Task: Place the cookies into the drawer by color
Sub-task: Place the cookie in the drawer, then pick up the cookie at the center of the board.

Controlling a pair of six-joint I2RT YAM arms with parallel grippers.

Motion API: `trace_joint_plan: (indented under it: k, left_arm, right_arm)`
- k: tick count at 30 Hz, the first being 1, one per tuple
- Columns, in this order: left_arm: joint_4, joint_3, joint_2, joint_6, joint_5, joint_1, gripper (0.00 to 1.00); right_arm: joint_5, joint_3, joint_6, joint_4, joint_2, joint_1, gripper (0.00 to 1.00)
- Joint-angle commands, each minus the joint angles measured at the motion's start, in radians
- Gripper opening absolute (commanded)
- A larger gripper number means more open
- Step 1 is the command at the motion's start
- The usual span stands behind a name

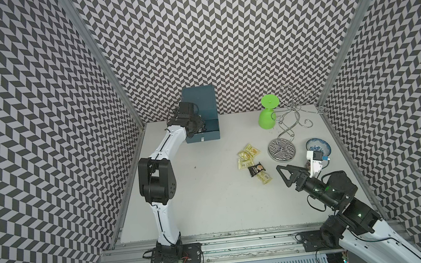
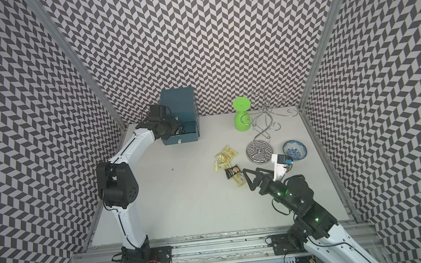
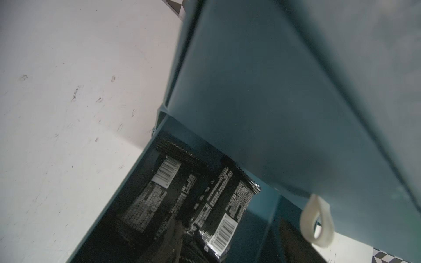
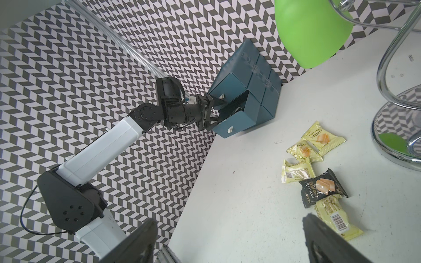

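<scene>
Two black crinkly cookie packets (image 3: pixel 159 193) lie in the pulled-out drawer of the dark teal three-drawer chest (image 1: pixel 200 98) at the rear of the white tabletop (image 1: pixel 198 205). We advise the left gripper (image 1: pixel 197 128), whose fingers are partly open, to lift straight out. The right gripper (image 1: pixel 284 175) has its fingers spread and empty, near four pale yellow packets (image 1: pixel 249 151) and one black packet (image 1: pixel 256 170).

Walls (image 1: pixel 221 43): we see black-and-white chevron pattern on three sides.
Table (image 1: pixel 198 205): we see a plain white, lightly scuffed top.
Front edge: we see an aluminium rail (image 1: pixel 241 237).
</scene>
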Motion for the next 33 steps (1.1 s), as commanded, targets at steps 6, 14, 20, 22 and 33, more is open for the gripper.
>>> trace_joint_plan:
  k: [6,14,20,22,33]
  left_arm:
    - [0.035,-0.047,-0.117,0.082,0.088,-0.007,0.68]
    - [0.077,-0.17,-0.315,0.195,0.012,-0.13,0.65]
    - [0.193,-0.314,-0.435,0.444,0.011,-0.279,0.66]
    - [0.245,-0.357,-0.457,0.557,0.106,-0.299,0.68]
    - [0.133,-0.379,-0.307,1.211,0.166,-0.473,0.72]
  right_arm:
    - [0.012,0.01,0.001,0.027,-0.001,0.004,1.0]
    - [0.035,0.009,-0.01,0.041,0.018,0.003,1.0]
    - [0.026,0.01,-0.003,0.056,0.049,0.003,1.0]
    - [0.029,0.008,-0.002,0.061,0.049,0.004,1.0]
    - [0.036,-0.002,0.004,0.069,0.043,0.004,0.99]
